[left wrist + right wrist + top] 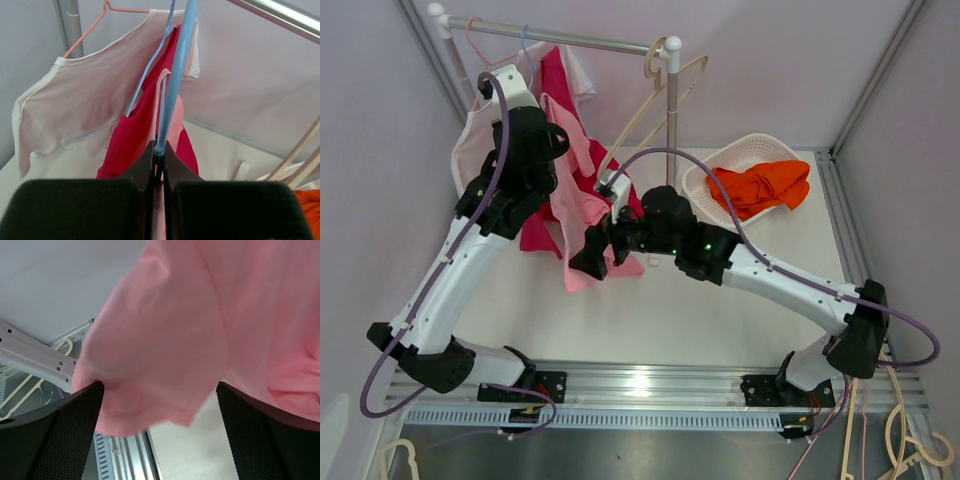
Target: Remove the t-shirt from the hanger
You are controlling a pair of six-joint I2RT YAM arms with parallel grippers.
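The pale pink t-shirt (578, 200) hangs limp and bunched on a light-blue hanger (176, 75), which stands steeply tilted; its hem dangles free.

Top view looks down on the rail (570, 38) from the front; wrist views sit close below it, all sharing the pink t-shirt (200, 330).

There are no words, numbers, labels or signs to read in any of the views. The clothes, the hangers, the basket and the arms all look plain.
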